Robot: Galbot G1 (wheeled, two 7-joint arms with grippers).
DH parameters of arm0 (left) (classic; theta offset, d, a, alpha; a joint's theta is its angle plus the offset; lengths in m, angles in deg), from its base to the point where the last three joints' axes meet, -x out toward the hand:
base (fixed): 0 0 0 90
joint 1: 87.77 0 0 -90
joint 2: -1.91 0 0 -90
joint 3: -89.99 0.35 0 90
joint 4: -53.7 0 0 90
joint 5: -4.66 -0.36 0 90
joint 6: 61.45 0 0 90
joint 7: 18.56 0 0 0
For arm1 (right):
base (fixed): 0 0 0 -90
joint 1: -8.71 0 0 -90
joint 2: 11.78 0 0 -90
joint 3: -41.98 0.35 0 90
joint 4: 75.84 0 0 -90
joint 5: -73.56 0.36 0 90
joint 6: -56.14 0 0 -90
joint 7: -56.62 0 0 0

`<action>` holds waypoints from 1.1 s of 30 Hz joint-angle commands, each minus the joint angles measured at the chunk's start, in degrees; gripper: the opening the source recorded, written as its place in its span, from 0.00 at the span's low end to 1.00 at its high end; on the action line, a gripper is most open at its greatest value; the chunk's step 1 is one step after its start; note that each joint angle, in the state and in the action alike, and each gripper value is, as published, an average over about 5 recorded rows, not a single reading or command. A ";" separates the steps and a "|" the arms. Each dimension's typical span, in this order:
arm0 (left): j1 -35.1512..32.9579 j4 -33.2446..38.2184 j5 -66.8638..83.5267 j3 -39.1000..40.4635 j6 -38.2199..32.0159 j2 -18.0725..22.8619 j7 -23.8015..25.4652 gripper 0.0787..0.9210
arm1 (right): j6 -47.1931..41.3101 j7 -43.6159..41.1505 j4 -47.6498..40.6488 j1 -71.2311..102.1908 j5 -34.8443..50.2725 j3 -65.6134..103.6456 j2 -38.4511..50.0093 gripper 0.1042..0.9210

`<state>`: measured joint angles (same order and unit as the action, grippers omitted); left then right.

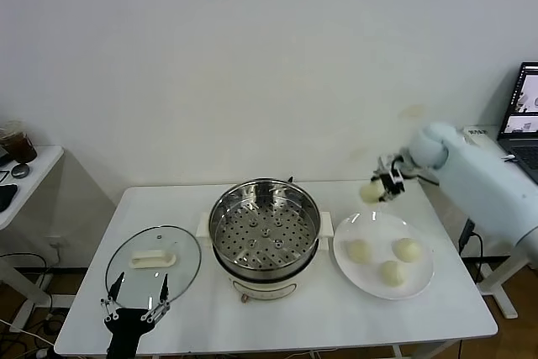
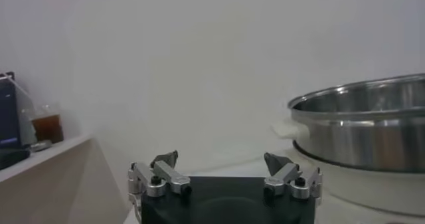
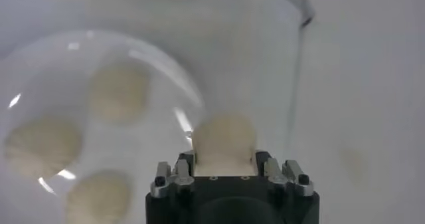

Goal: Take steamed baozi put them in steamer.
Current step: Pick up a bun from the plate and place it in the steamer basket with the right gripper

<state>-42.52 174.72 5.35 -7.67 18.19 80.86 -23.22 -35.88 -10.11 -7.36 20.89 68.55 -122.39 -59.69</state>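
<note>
While lifted above plate (image 1: 420, 283), baozi (image 3: 223, 142) between right gripper (image 3: 224, 167) jaws

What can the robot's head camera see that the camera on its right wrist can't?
Only the head view shows the steamer, still with no buns in it, the glass lid lying left of it, and the left gripper waiting open at the table's near edge.

Only the right wrist view shows, up close, the right gripper's fingers squeezing the sides of the bun.

Both show the right gripper holding one baozi lifted above the white plate, and three baozi left on that plate.
</note>
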 commanded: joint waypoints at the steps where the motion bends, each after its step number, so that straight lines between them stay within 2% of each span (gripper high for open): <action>1: -0.05 0.29 0.02 -0.04 0.00 -0.05 0.02 0.88 | 1.16 -0.85 5.71 -12.97 11.30 -8.56 -0.47 0.54; 4: -0.16 0.75 0.17 -0.36 -0.01 -0.05 0.02 0.88 | 3.23 -0.80 6.74 -15.47 13.82 -12.13 -4.15 0.54; 14: -0.76 2.82 0.63 -2.00 0.12 0.04 0.12 0.88 | 15.23 -2.01 4.74 -14.85 12.86 -20.31 -20.27 0.55; 24: -0.40 3.49 0.87 -2.54 0.46 0.47 0.24 0.88 | 32.92 -0.04 -3.55 -8.92 -1.01 -22.59 -26.88 0.57; 33: -0.05 3.33 1.04 -2.88 0.52 0.53 0.29 0.88 | 41.99 4.26 -11.04 -5.21 -14.24 -19.90 -29.59 0.58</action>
<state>-42.52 177.92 6.39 -10.47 18.70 81.46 -22.93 -0.96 -7.21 -14.80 14.56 60.97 -141.55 -86.59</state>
